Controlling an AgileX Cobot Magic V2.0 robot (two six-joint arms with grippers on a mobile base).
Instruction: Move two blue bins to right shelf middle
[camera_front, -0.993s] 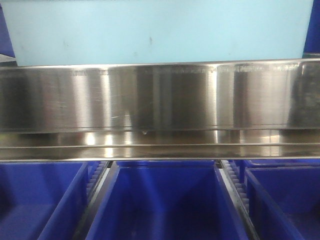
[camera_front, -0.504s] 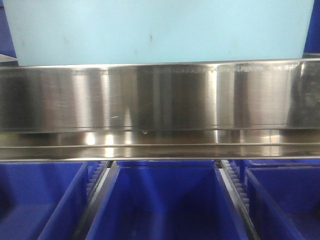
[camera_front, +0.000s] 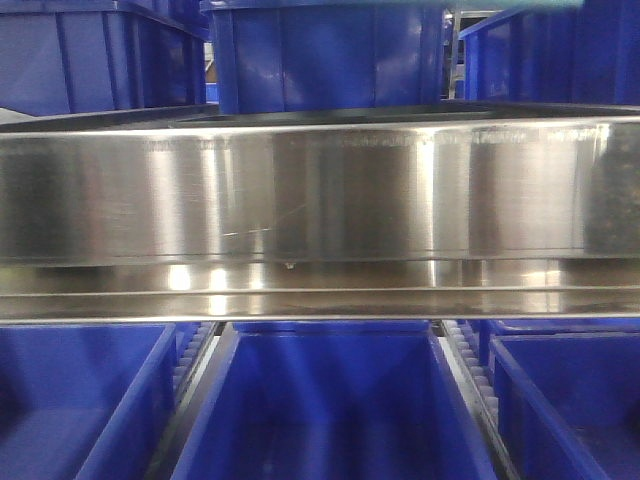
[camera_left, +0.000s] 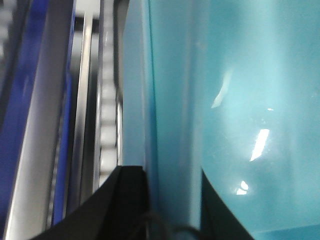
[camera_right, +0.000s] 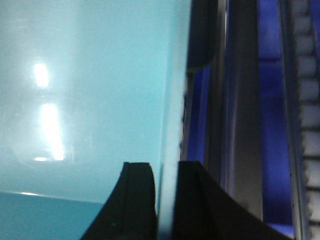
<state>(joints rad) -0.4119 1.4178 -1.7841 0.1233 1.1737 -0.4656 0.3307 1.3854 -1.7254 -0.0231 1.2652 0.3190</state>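
Note:
A pale cyan-blue bin (camera_left: 235, 100) fills the left wrist view, and its smooth inside also fills the right wrist view (camera_right: 90, 100). My left gripper (camera_left: 172, 200) is shut on the bin's left wall, one black finger (camera_left: 131, 200) outside it and one inside. My right gripper (camera_right: 166, 195) is shut on the bin's right wall, with its fingers (camera_right: 140, 200) on either side of the rim. In the front view only a thin pale strip (camera_front: 400, 3) at the top edge may be the bin's bottom. A second pale bin is not in view.
A wide steel shelf rail (camera_front: 320, 190) crosses the front view. Dark blue bins (camera_front: 330, 55) stand behind it on the shelf, and more dark blue bins (camera_front: 320, 410) sit below. Roller tracks run beside the held bin (camera_left: 107, 115) (camera_right: 305, 100).
The pale bin that covered the top of the front view has risen out of it, uncovering the dark blue bins behind. The shelf rail and lower bins have not moved.

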